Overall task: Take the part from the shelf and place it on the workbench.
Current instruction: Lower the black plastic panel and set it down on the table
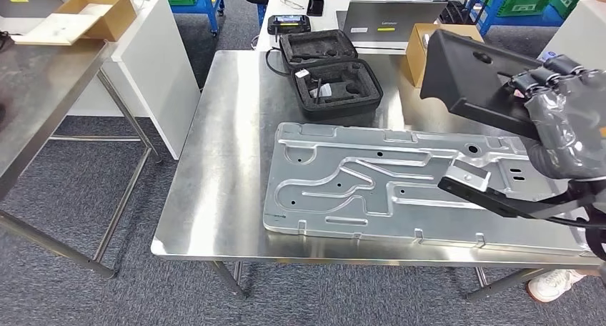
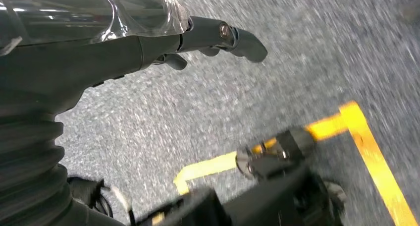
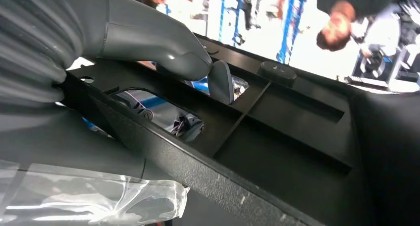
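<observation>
Gripped in the robot's right hand (image 1: 564, 126), at about three o'clock in the head view, is the black part (image 1: 475, 79), a moulded piece with ribs and recesses. From the right wrist view the grey thumb (image 3: 168, 52) presses down over one edge of the part (image 3: 277, 137) while darker fingers show through an opening in it, so the hand is closed firmly on the piece. It hangs in the air above the right end of the steel workbench (image 1: 221, 161), tilted, and not touching the surface as far as I can judge. Below it, from the centre out toward four o'clock, a large stamped metal panel (image 1: 357, 183) lies flat on the bench; at twelve o'clock sits an open black foam-lined case (image 1: 332, 72), with a cardboard box (image 1: 416, 51) just beside it toward one o'clock. A second steel table (image 1: 43, 90) stands at nine o'clock. The left hand (image 2: 148, 32) hangs over grey carpet marked with yellow tape (image 2: 366, 137); its fingers are stretched out, not curled, and hold nothing. By my reading, the fetching is finished: the part is off the shelf and already over the bench. What is left is lowering it onto a free patch of surface and letting go.
</observation>
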